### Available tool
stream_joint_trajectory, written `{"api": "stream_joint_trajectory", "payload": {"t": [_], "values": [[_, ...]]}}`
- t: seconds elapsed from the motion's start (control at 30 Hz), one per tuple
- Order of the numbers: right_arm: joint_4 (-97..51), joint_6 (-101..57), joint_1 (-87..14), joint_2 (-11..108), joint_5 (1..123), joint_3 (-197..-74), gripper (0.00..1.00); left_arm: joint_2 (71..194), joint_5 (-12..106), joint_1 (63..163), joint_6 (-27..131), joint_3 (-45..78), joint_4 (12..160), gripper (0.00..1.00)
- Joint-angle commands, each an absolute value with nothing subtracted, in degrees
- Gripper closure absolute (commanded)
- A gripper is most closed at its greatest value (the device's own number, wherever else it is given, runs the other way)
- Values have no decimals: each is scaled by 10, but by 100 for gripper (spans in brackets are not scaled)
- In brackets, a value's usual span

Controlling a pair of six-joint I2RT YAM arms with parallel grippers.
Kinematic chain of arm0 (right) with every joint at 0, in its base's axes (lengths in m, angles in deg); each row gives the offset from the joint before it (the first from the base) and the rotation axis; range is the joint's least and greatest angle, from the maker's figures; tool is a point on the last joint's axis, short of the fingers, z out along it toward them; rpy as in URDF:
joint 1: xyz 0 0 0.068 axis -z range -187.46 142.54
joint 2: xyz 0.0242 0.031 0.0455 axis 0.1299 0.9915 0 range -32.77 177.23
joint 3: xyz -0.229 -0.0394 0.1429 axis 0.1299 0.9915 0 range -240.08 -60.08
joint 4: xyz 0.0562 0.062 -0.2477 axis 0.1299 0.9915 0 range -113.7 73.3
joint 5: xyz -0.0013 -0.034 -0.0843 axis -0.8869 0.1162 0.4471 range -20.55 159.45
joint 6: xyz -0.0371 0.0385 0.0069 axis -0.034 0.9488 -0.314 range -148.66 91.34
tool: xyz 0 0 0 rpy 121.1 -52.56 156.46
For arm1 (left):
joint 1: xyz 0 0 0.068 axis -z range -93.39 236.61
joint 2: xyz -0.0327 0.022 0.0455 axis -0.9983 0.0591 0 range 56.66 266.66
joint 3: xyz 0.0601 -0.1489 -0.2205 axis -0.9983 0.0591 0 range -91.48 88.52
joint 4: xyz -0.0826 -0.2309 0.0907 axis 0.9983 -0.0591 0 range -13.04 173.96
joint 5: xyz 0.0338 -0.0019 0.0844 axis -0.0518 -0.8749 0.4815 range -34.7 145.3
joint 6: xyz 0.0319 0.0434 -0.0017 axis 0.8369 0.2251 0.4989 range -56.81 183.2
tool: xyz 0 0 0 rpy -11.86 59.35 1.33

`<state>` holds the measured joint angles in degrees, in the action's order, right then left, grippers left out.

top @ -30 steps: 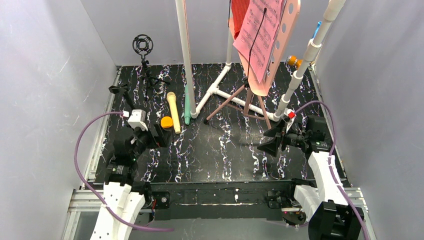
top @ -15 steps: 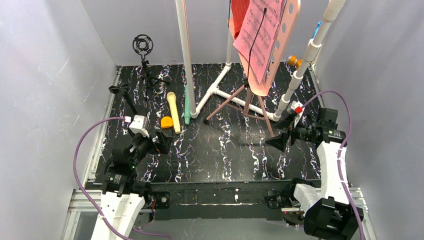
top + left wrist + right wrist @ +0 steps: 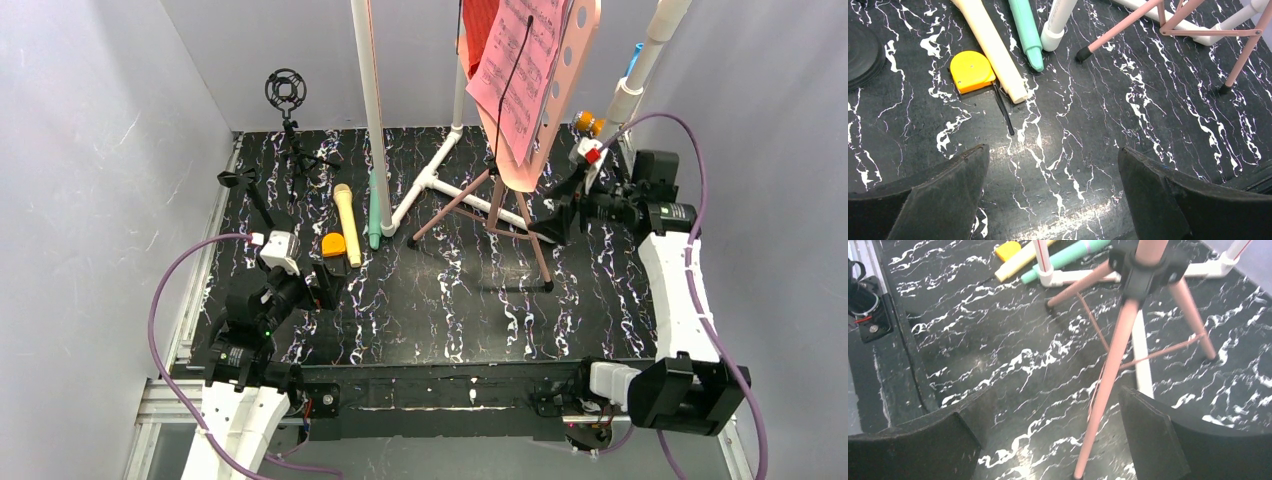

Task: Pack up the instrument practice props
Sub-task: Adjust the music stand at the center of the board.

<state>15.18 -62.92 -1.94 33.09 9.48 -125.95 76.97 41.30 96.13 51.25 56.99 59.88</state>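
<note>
Both gape wide and empty: left gripper (image 3: 1053,149) near the yellow microphone (image 3: 346,225), right gripper (image 3: 1054,392) at the legs of the pink music stand (image 3: 583,35). Its top is cut off; a white pipe (image 3: 375,110) partly hides the mint-green microphone (image 3: 374,230).

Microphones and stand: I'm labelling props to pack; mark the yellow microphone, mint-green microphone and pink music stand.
yellow microphone (image 3: 993,49), left wrist view, middle of its handle.
mint-green microphone (image 3: 1025,30), left wrist view, on its handle.
pink music stand (image 3: 1110,372), right wrist view, on its near leg.
</note>
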Motion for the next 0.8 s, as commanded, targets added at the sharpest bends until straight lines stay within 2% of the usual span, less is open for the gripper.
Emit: {"api": "stream_joint_trajectory", "payload": {"t": [0.0,0.07,0.27,0.47,0.57,0.77], "values": [[61,-564,-62,365,123,-1336,0,780,404,963,521,566,595,0],[4,-527,-73,374,135,-1350,0,782,406,963,522,565,594,0],[-300,-391,-128,365,170,-1297,0,782,414,963,524,564,594,0],[-456,-295,-152,405,253,-1297,0,779,413,963,523,563,597,0],[-545,-237,-154,421,261,-1280,6,777,411,963,522,564,598,0],[-560,-237,-175,441,290,-1285,19,769,413,963,522,565,599,0]]}}
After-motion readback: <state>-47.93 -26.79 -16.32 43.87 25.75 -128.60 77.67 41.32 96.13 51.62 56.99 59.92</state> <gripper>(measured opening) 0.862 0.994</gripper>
